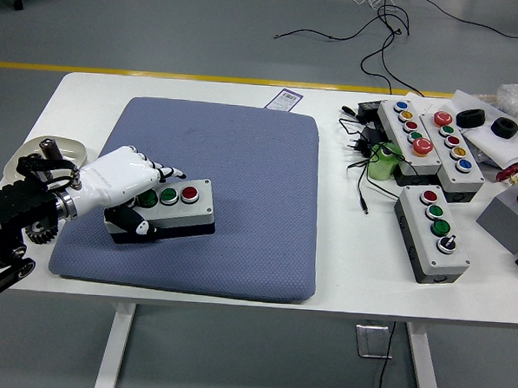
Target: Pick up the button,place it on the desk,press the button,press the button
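One hand is at work, the left hand (125, 180), coming in from the left edge on its black arm; the right arm is not in the picture. Its white fingers (160, 171) curl over the top left end of the button box (173, 206) while the thumb hooks under the near side, so the box is clamped between them. The box is a grey case with a white face that shows green buttons and one red button (189, 193) at its right end. It sits low over the left front part of the blue mat (243, 167); whether its base touches the mat or hangs just above it, I cannot tell.

The step in hand looks like the setting down: the box is picked up and close to its resting place, but the hand is not off it. The two presses are not begun. The next move calls for settling the box flat, opening the fingers and drawing the thumb out from under without tipping the case, then bringing a fingertip straight down on a button cap. The box is light enough that a sideways push could slide it on the mat.

To the right, well apart on the bare white table (324, 276), lie three other button boxes (434, 230) among black cables (363, 156), none of them touched.
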`<state>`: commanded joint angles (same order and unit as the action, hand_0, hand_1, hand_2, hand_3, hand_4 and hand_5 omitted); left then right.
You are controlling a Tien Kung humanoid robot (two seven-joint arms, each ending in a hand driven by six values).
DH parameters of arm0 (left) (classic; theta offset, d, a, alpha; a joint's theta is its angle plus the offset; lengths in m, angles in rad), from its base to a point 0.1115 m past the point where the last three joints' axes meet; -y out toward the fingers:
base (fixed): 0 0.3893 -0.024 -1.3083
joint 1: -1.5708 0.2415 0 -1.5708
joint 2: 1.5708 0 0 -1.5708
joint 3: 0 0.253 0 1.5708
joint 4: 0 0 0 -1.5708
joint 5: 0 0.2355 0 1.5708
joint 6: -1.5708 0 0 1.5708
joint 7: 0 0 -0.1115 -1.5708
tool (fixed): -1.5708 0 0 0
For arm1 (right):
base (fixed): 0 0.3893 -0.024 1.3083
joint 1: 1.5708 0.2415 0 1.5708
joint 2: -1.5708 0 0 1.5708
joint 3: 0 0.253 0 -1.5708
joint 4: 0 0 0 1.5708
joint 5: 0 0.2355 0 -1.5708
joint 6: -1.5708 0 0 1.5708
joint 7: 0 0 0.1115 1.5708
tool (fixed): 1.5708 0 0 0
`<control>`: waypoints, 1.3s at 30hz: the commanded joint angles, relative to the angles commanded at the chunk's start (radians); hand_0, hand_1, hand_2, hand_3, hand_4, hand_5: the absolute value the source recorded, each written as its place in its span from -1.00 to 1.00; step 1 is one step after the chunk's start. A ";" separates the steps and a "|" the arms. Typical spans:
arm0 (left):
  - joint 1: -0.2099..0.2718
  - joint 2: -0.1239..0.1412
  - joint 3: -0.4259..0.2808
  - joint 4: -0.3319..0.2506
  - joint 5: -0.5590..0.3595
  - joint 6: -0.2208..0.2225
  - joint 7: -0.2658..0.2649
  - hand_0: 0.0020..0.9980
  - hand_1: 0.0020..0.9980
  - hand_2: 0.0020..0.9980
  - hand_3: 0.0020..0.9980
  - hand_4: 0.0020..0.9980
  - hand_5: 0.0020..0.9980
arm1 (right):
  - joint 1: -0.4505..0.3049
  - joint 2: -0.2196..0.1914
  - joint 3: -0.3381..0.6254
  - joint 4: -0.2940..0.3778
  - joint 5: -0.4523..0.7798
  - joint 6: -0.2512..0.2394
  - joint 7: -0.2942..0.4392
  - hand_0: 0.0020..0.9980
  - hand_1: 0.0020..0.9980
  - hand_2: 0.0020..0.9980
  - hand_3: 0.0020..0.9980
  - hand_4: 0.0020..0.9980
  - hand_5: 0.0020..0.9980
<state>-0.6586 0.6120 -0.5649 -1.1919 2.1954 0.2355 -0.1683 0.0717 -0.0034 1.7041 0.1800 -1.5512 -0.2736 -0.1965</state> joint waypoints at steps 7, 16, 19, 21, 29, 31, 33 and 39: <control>0.034 -0.005 -0.080 -0.061 0.071 -0.005 0.020 1.00 1.00 1.00 1.00 1.00 -0.02 | 0.001 0.001 0.004 0.000 0.001 -0.001 0.002 0.08 0.29 0.38 0.23 -0.43 -0.77; 0.084 -0.013 -0.229 -0.210 0.074 0.022 0.056 1.00 1.00 1.00 1.00 1.00 -0.03 | 0.004 0.002 0.010 0.000 -0.010 0.001 0.002 0.08 0.29 0.38 0.22 -0.43 -0.76; 0.130 -0.011 -0.291 -0.283 0.074 0.095 0.082 0.61 0.74 0.92 1.00 0.78 0.02 | 0.004 0.002 0.013 0.000 -0.009 0.001 0.003 0.08 0.29 0.38 0.22 -0.44 -0.76; 0.175 -0.011 -0.338 -0.353 0.051 0.150 0.110 0.61 0.74 0.92 1.00 0.78 0.02 | 0.004 0.002 0.015 0.000 -0.011 0.001 0.003 0.08 0.29 0.38 0.22 -0.44 -0.76; 0.245 -0.014 -0.351 -0.523 -0.182 -0.026 0.368 -1.00 -1.00 -0.91 0.19 0.34 1.00 | 0.003 0.003 0.024 0.000 -0.020 0.003 0.002 0.08 0.29 0.38 0.22 -0.44 -0.76; 0.249 -0.015 -0.348 -0.537 -0.207 -0.095 0.443 -1.00 -1.00 -1.00 0.26 0.19 1.00 | 0.003 0.003 0.024 0.000 -0.021 0.004 0.001 0.08 0.29 0.38 0.23 -0.44 -0.77; 0.252 -0.016 -0.341 -0.542 -0.219 -0.154 0.526 -1.00 -1.00 -1.00 0.26 0.19 1.00 | 0.004 0.003 0.024 0.000 -0.023 0.004 0.000 0.08 0.29 0.38 0.23 -0.44 -0.77; 0.249 -0.021 -0.324 -0.550 -0.200 -0.251 0.651 -1.00 -1.00 -1.00 0.30 0.16 1.00 | 0.005 0.003 0.026 0.000 -0.024 0.004 0.000 0.08 0.28 0.38 0.23 -0.44 -0.77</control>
<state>-0.4093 0.5908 -0.8890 -1.7422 1.9953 -0.0154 0.4827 0.0767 0.0000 1.7305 0.1800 -1.5750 -0.2693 -0.1966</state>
